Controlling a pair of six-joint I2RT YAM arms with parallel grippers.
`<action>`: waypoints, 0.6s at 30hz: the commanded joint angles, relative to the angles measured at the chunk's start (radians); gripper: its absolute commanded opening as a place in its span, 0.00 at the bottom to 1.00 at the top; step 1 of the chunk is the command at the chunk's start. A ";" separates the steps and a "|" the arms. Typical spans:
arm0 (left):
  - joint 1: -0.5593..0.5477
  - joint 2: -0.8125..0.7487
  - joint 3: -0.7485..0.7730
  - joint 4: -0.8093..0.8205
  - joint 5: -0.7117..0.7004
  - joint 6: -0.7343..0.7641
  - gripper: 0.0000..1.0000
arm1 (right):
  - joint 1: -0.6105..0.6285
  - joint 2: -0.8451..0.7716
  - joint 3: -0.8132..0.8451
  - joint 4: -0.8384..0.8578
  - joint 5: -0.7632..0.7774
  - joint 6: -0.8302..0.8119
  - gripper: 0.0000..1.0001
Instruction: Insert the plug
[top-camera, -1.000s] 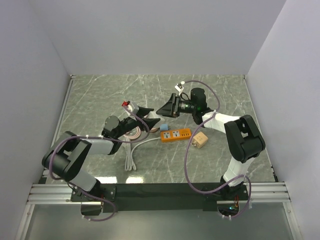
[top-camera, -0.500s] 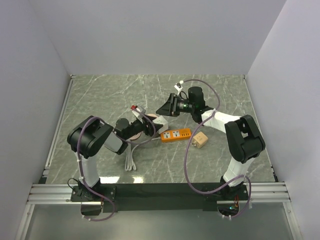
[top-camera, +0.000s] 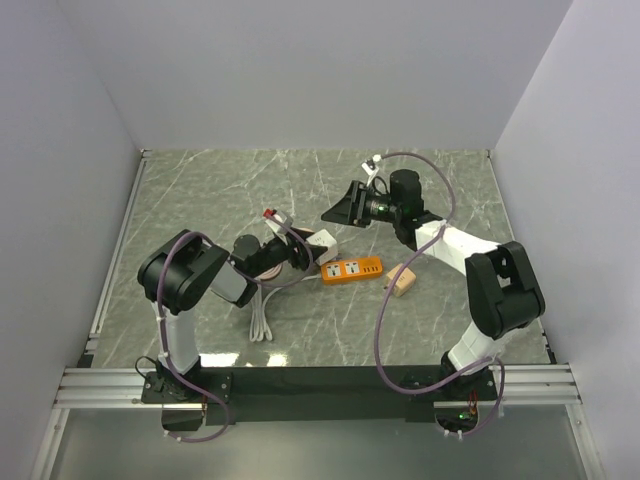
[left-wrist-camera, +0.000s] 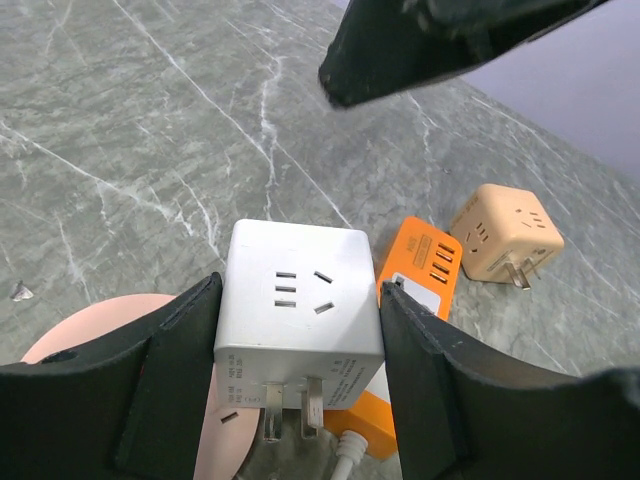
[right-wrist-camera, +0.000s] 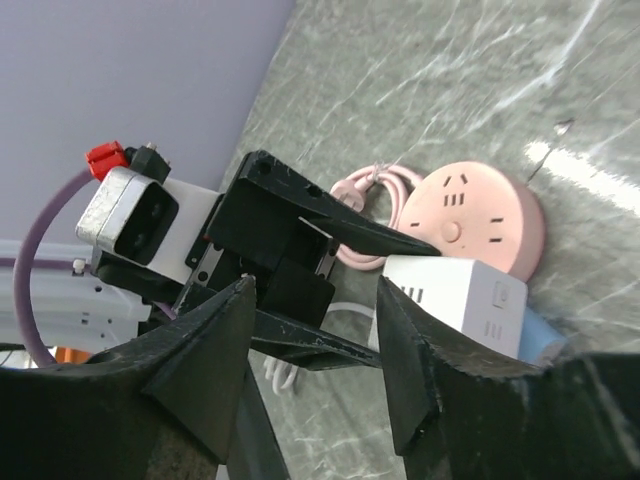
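My left gripper (top-camera: 314, 247) is shut on a white cube plug (top-camera: 325, 241). In the left wrist view the gripper (left-wrist-camera: 300, 305) presses both sides of the cube (left-wrist-camera: 300, 265), whose two metal prongs point down. The cube is held just left of the orange power strip (top-camera: 352, 269), which also shows in the left wrist view (left-wrist-camera: 420, 268). My right gripper (top-camera: 335, 212) is open and empty, hovering just beyond the cube. In the right wrist view the gripper (right-wrist-camera: 313, 290) looks down on the left gripper and the cube (right-wrist-camera: 460, 300).
A pink round socket (top-camera: 266, 263) with a coiled pink cable (top-camera: 262, 315) lies under the left wrist. A tan cube adapter (top-camera: 402, 281) lies right of the orange strip. White walls stand close around the marble table (top-camera: 200, 190).
The left arm has folded in and carried its gripper down, towards the orange strip. The right gripper has pulled back a little, to the right.
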 joint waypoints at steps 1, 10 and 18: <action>-0.004 0.033 0.002 -0.027 -0.034 0.028 0.44 | -0.014 -0.044 -0.023 0.045 0.003 -0.016 0.59; -0.006 0.016 -0.015 -0.004 -0.040 0.034 0.79 | -0.015 -0.039 -0.024 0.063 -0.016 -0.013 0.67; -0.021 0.013 -0.025 -0.003 -0.069 0.054 0.86 | -0.017 -0.059 -0.031 0.058 -0.006 -0.027 0.69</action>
